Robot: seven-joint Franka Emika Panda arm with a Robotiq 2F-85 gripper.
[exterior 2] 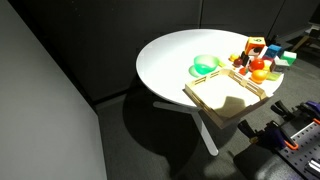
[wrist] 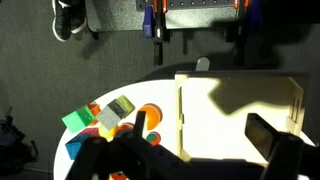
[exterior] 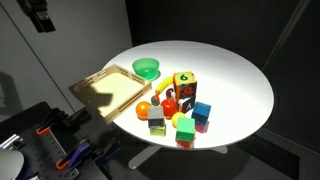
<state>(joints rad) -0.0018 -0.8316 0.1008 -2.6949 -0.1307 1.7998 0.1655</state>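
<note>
Hand (wrist: 200, 165): held spread, nothing gripped, over the tray (exterior: 108, 90).
Tray: set at the table (exterior: 235, 80) edge, green bowl (exterior: 147, 69) and blocks (exterior: 185, 86) beside.

Green bowl (exterior: 147, 68), tan tray (exterior: 105, 90)

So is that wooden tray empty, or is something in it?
Empty. Both exterior views show only bare wood and a shadow inside the wooden tray; the green bowl and toy blocks sit beside it on the table.

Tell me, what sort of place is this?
Probably a lab or test studio: a round white table amid dark walls, holding a wooden tray and toy blocks, with clamped equipment beside it.
</note>
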